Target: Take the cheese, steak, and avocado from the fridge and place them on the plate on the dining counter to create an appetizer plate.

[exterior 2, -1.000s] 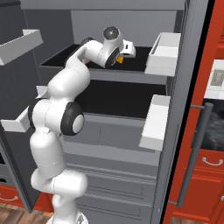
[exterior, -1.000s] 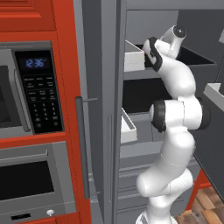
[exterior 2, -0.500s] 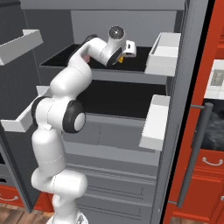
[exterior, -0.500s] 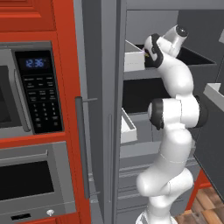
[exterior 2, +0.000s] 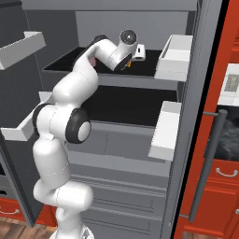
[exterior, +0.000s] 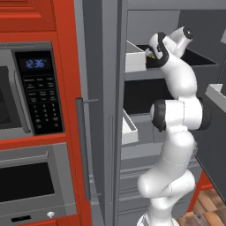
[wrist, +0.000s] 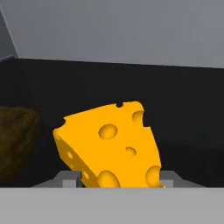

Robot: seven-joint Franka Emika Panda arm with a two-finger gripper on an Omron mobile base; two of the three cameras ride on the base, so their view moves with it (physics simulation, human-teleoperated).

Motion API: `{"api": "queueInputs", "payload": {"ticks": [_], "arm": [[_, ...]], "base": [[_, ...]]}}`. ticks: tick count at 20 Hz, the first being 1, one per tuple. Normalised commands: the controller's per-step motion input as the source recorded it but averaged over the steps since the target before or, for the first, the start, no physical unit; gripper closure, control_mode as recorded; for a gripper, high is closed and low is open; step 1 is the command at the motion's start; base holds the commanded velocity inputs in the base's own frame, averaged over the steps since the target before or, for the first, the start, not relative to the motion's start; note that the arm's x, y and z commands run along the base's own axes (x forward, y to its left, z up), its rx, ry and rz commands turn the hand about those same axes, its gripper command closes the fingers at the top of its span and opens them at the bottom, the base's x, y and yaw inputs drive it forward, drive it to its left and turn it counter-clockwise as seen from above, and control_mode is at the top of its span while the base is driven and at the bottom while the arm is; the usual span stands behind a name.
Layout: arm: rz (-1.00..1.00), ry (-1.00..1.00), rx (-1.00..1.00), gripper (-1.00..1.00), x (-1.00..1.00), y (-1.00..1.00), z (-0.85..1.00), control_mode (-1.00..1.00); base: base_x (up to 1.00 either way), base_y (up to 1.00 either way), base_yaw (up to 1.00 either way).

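gripper (wrist: 120, 179) now narrowed onto the cheese (wrist: 109, 144), arm reaching deeper into fridge (exterior 2: 196, 93)

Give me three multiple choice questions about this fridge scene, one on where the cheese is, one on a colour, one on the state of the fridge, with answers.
1. Where does the cheese sit?
A. on the top black shelf of the fridge
B. in a lower drawer
C. in a door bin

2. What colour is the lump beside the cheese?
A. green
B. dark brown
C. white

3. How does the fridge stand?
A. shut
B. open, arm reaching in
C. open, arm outside it

Answers:
1 A, the hand view shows it on a black surface and the gripper reaches onto the top shelf.
2 B, it is brown in the hand view.
3 B, both base views show the shelves exposed, with the arm inside.
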Motion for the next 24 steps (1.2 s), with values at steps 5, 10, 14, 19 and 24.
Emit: {"api": "queueInputs", "payload": {"ticks": [5,10,14,19,24], "arm": [[0.02,-0.25,0.00,1.00,-0.45,0.00,0.00,-1.00],[0.00,-0.24,0.00,1.00,-0.94,0.00,0.00,-1.00],[-0.06,-0.10,0.00,1.00,-1.00,0.06,0.16,-1.00],[-0.09,0.00,0.00,1.00,-1.00,0.25,0.39,-1.00],[-0.10,0.02,0.00,1.00,-1.00,0.08,0.47,-1.00]], "base": [[0.00,0.00,0.00],[0.00,0.00,0.00],[0.00,0.00,0.00],[0.00,0.00,0.00],[0.00,0.00,0.00]]}}
